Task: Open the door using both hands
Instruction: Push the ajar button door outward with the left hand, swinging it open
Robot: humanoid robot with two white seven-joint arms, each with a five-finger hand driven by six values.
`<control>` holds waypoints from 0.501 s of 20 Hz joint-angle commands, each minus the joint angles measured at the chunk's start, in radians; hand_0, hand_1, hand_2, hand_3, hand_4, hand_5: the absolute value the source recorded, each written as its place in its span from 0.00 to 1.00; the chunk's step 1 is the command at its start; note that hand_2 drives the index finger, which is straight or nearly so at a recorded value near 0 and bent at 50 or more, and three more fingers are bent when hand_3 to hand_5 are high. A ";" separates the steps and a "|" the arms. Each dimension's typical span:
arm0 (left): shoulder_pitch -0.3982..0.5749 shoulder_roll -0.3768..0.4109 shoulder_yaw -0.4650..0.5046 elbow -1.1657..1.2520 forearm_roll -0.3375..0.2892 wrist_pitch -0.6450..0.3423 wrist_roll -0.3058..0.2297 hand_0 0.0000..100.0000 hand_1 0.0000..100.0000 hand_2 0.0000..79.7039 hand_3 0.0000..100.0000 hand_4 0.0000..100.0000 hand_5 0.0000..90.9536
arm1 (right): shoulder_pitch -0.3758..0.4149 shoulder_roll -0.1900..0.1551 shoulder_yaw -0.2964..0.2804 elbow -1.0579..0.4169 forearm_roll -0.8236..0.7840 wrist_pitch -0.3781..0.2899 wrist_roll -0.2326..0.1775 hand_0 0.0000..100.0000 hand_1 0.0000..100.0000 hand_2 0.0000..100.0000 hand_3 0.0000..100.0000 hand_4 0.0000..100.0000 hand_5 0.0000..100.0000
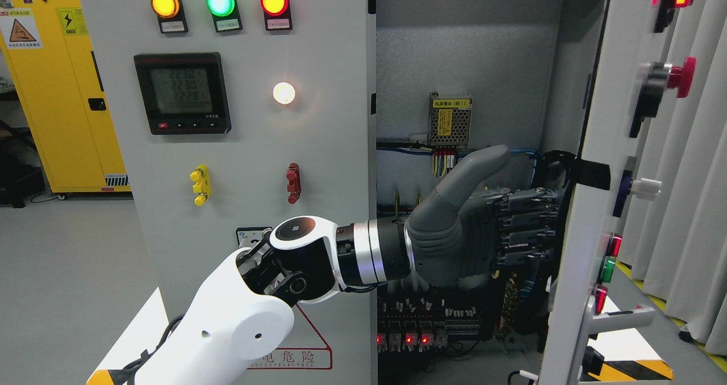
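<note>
1. At the middle of the head view, the left hand (477,220) reaches from the lower left across into the open electrical cabinet (466,61); its white forearm rises from the bottom edge.
2. Its grey thumb points up and to the right, and the fingers (525,223) stretch out straight toward the inner edge of the right door (590,146), touching or just short of it (which of the two I cannot tell). Nothing is grasped.
3. That right door stands swung open, seen nearly edge-on, with a red mushroom button (681,76), coloured lamps and a lever handle (622,318) on its outer face.
4. Left of the opening, the left door (250,146) is closed. It carries three lit lamps (amber, green, red), a digital meter (182,93), a glowing white lamp (284,92), and a yellow and a red latch.
5. Inside the cabinet sit a power supply (450,121) with wiring below it and a row of small red lights near the floor.
6. A yellow cabinet (51,90) stands at far left.
</note>
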 commanded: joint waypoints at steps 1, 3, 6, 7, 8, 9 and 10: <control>0.004 -0.040 -0.004 -0.053 0.000 0.000 0.043 0.00 0.00 0.00 0.00 0.00 0.00 | 0.000 0.000 0.020 0.000 0.000 0.000 0.003 0.22 0.00 0.00 0.00 0.00 0.00; 0.004 -0.047 -0.004 -0.058 0.000 0.000 0.083 0.00 0.00 0.00 0.00 0.00 0.00 | 0.000 0.000 0.020 0.000 0.000 0.000 0.001 0.22 0.00 0.00 0.00 0.00 0.00; 0.004 -0.066 -0.004 -0.064 0.000 0.000 0.111 0.00 0.00 0.00 0.00 0.00 0.00 | 0.000 0.000 0.020 0.000 0.000 0.002 0.001 0.22 0.00 0.00 0.00 0.00 0.00; 0.004 -0.073 -0.004 -0.065 0.000 0.000 0.113 0.00 0.00 0.00 0.00 0.00 0.00 | 0.000 0.000 0.020 0.000 0.000 0.000 0.001 0.22 0.00 0.00 0.00 0.00 0.00; 0.004 -0.084 -0.004 -0.065 0.000 0.002 0.113 0.00 0.00 0.00 0.00 0.00 0.00 | 0.000 0.000 0.020 0.000 0.000 0.000 0.003 0.22 0.00 0.00 0.00 0.00 0.00; 0.004 -0.095 -0.004 -0.065 0.000 0.002 0.114 0.00 0.00 0.00 0.00 0.00 0.00 | 0.000 0.000 0.020 0.000 0.000 0.000 0.003 0.22 0.00 0.00 0.00 0.00 0.00; 0.004 -0.101 -0.004 -0.065 0.000 0.002 0.114 0.00 0.00 0.00 0.00 0.00 0.00 | 0.000 0.000 0.020 0.000 0.000 0.000 0.003 0.22 0.00 0.00 0.00 0.00 0.00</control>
